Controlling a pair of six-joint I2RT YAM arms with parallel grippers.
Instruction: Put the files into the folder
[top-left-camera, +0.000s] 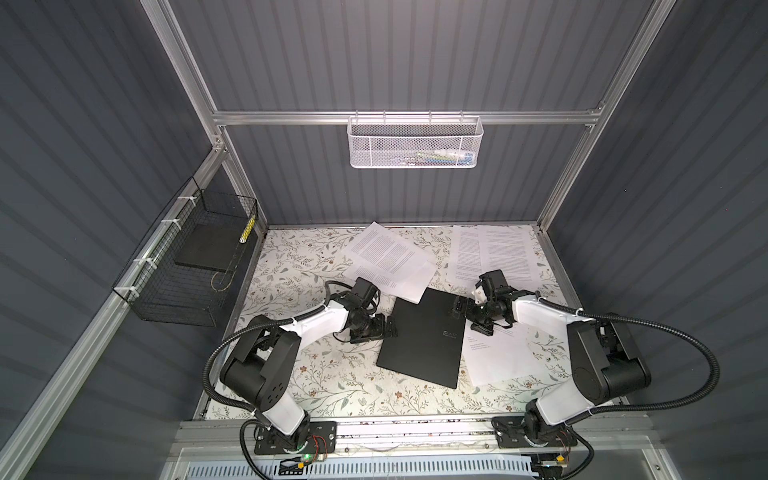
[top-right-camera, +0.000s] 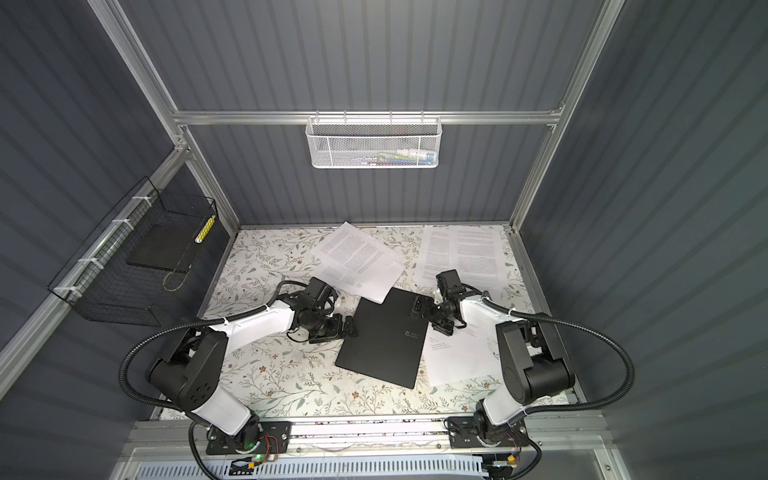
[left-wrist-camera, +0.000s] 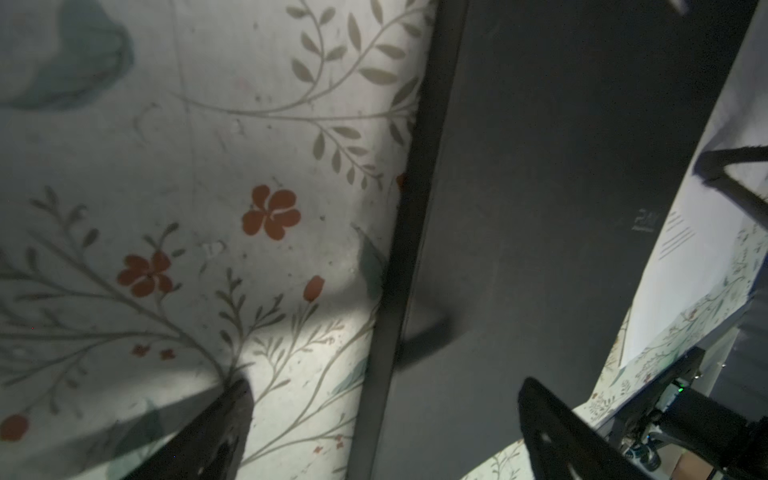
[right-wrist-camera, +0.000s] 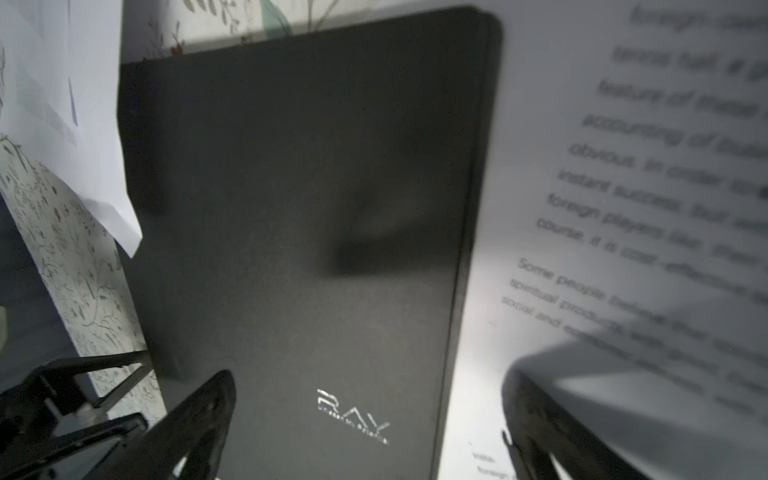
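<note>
Left fingers (left-wrist-camera: 557, 432) gape wide astride one edge of the closed folder (top-left-camera: 424, 340); right fingers (right-wrist-camera: 195, 419), equally wide, straddle the opposite edge, seemingly poised to open it for the files (top-left-camera: 386, 253).

In both top views light falls from above onto the counter (top-left-camera: 316, 374), bright, with soft shadows on it, while the grey walls (top-left-camera: 83, 145) are dim; straight lines bend slightly near the edges; in the left wrist view the counter is mostly shaded, with one bright patch, and the fingers (left-wrist-camera: 216, 436) are dark and unsharp; in the right wrist view the print on the files (right-wrist-camera: 602, 208) is blurred; the folder (right-wrist-camera: 311, 187) carries a soft shadow; its logo (right-wrist-camera: 353, 415) glints.
</note>
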